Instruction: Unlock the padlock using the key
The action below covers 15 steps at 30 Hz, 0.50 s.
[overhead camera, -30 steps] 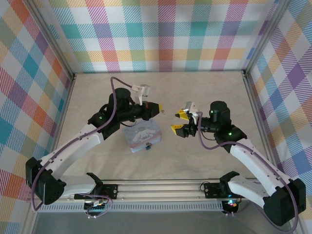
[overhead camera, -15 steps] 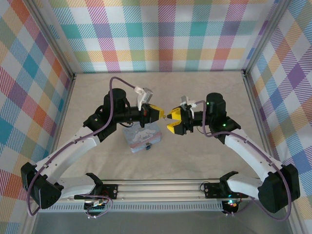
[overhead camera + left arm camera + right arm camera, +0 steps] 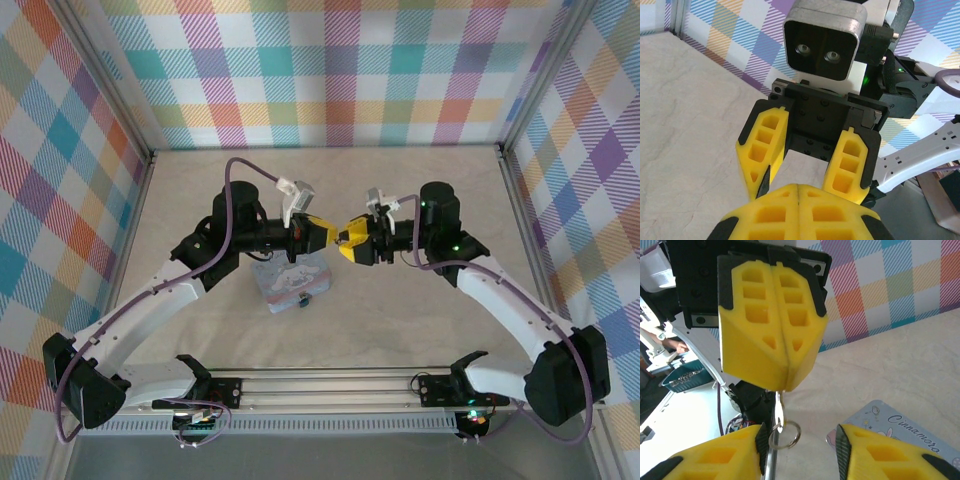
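Yellow fingers of the left gripper (image 3: 785, 382) are squeezed tight on the key (image 3: 779, 412), which pokes straight out of their tip toward the right gripper (image 3: 800, 437), ring (image 3: 786, 435) dangling. The right one's fingers are spread either side of it, not gripping. The padlock (image 3: 306, 299) sits on the table (image 3: 420, 330) by the blue tin's (image 3: 290, 275) near edge, below both and closer to the left arm.

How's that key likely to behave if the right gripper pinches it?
Probably stiff: the key hangs as a thin, straight metal blade from the shut left gripper. Likely slippery and apt to pivot, since only its top end is pinched. The loose ring on it may swing if the open right gripper bumps it.
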Motion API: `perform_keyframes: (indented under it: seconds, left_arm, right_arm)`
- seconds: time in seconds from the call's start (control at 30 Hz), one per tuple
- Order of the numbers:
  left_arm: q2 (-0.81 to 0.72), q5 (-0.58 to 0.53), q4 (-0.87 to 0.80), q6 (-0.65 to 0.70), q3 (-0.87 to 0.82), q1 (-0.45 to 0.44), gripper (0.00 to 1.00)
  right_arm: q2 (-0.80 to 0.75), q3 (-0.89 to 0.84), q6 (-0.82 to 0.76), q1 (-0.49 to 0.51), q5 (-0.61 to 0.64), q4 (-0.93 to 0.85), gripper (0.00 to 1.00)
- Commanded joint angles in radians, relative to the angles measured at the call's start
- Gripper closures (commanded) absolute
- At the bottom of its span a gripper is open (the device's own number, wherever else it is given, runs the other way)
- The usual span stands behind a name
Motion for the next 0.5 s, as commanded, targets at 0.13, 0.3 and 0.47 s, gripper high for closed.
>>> perform_keyframes:
  seconds: [0.13,0.3,0.47]
  left_arm:
    - [-0.003,0.017,0.024,0.033,-0.001,-0.001,1.0]
    - [-0.004,0.0,0.024,0.031,-0.004,-0.001,1.0]
    - [-0.006,-0.008,0.023,0.033,-0.008,-0.001,1.0]
  right_arm:
    - [0.029,0.059,-0.002,0.019,-0.047,0.013,0.67]
    - [0.032,0.056,-0.01,0.021,-0.046,-0.001,0.76]
    - [0.011,0.046,-0.027,0.022,-0.033,-0.037,0.85]
